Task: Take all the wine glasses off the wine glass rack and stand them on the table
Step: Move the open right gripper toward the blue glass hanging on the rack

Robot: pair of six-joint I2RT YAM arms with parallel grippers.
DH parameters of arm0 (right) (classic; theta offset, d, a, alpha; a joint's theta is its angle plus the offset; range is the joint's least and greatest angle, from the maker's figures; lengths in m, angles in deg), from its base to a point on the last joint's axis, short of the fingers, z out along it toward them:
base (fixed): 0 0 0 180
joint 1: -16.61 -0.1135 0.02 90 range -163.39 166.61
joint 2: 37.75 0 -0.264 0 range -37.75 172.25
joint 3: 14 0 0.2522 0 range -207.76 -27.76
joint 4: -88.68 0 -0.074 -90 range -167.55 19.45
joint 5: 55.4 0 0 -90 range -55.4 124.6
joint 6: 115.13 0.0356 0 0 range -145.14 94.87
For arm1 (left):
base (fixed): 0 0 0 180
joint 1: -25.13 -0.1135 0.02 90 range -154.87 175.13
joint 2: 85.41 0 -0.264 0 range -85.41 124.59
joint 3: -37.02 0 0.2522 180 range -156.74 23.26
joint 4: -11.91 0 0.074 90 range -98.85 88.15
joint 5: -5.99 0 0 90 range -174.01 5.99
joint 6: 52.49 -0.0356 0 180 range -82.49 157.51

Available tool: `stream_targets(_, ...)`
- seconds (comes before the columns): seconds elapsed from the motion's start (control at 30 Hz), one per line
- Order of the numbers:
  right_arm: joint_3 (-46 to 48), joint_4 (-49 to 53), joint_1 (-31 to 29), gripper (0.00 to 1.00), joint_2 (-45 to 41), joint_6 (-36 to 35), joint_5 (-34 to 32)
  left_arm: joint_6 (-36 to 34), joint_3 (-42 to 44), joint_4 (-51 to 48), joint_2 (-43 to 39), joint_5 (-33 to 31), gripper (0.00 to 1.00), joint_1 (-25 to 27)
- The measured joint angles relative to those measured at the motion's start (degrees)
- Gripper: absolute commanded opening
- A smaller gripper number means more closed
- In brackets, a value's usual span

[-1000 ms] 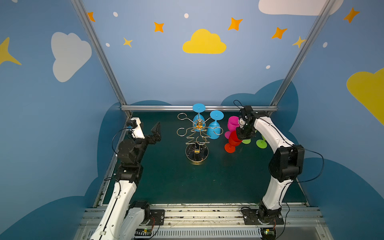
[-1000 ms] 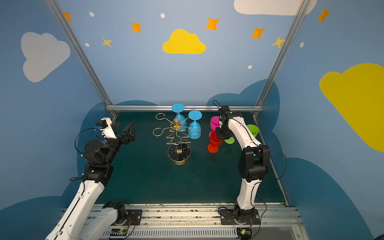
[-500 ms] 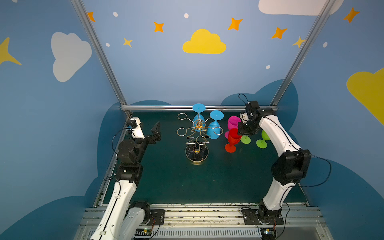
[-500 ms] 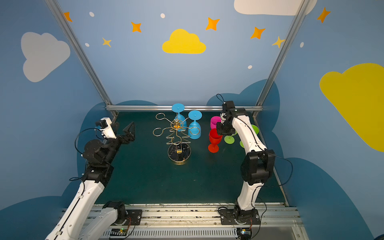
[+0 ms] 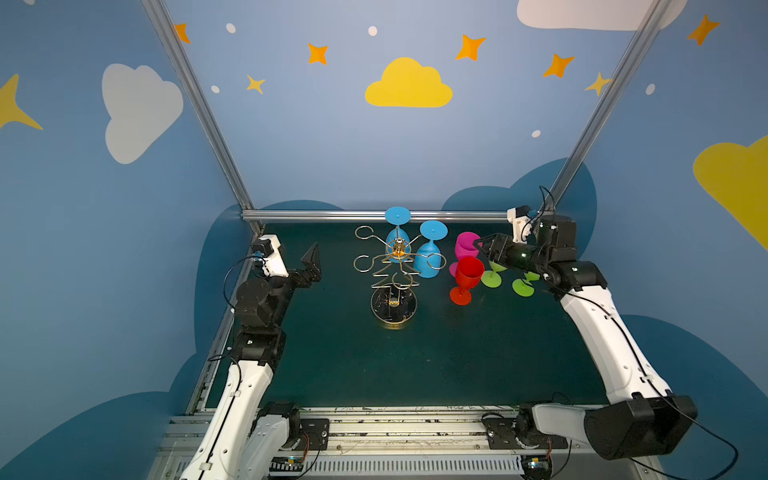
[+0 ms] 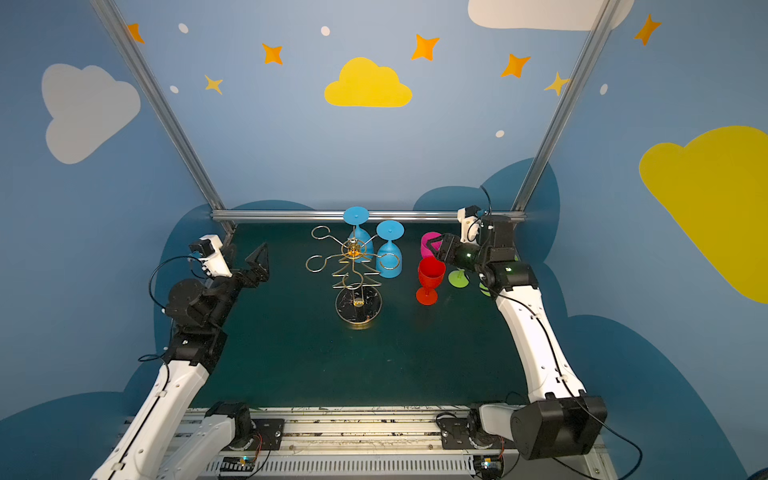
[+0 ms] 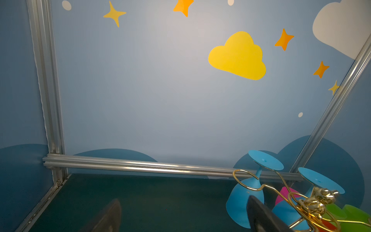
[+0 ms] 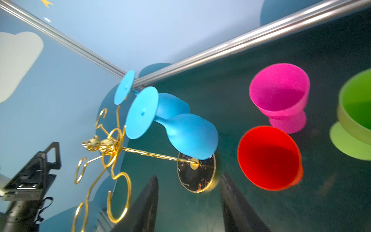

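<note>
The gold wine glass rack (image 5: 393, 305) (image 6: 357, 305) stands mid-table on its round dark base. Two blue wine glasses hang upside down from its far and right arms, one (image 5: 428, 259) (image 8: 190, 136) nearer, one (image 5: 397, 243) behind it. A red wine glass (image 5: 467, 272) (image 8: 269, 158) stands upright on the table to the rack's right. My right gripper (image 5: 480, 246) (image 8: 189, 176) hovers just right of and above the red glass, open and empty. My left gripper (image 5: 312, 264) (image 7: 183, 200) is wide open at the far left, holding nothing.
A pink glass (image 5: 465, 245) (image 8: 281, 96) stands upright behind the red one. Two green glasses (image 5: 491, 279) (image 5: 523, 286) stand under my right arm. An aluminium rail (image 5: 374, 215) runs along the back edge of the green table (image 5: 415, 365).
My right gripper has opened, let go of the red glass and drawn back a little to the right. The red glass stands alone. The left arm has not moved.
</note>
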Motion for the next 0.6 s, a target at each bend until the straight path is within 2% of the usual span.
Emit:
stream_targets(0.27, 0.00, -12.94, -2.54, 0.48, 7.06, 8.66, 5.16, 0.02, 0.00, 0.00, -0.39, -0.09, 0.96, 0.00)
stream_targets(0.6, -1.64, -17.18, -7.30, 0.47, 12.11, 11.67, 5.55, 0.02, 0.00, 0.00, -0.59, -0.22, 0.96, 0.00)
